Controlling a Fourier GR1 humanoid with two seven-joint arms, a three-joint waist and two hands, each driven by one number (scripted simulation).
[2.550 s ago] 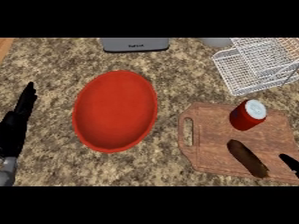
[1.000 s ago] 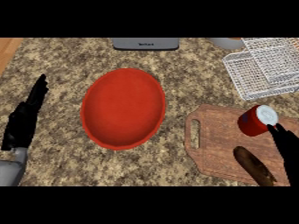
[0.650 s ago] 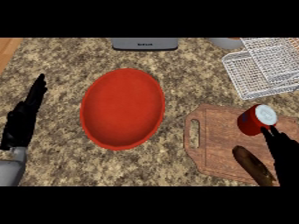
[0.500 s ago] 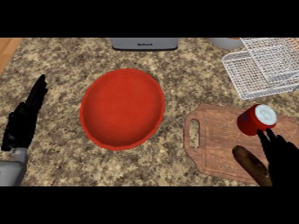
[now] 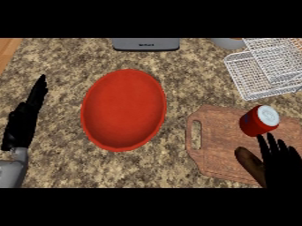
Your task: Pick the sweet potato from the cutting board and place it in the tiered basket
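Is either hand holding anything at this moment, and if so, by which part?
Nothing is held. The right hand is open, fingers straight, over the sweet potato on the cutting board. The left hand rests open at the view's left.

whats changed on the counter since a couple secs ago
The right hand has come up from the lower right corner onto the cutting board, fingers straight, now beside and partly over the sweet potato; nothing is grasped yet. The view shifted slightly, so everything sits a little further right. The left hand stays open at the left edge. Red plate, red can and tiered basket have not moved.
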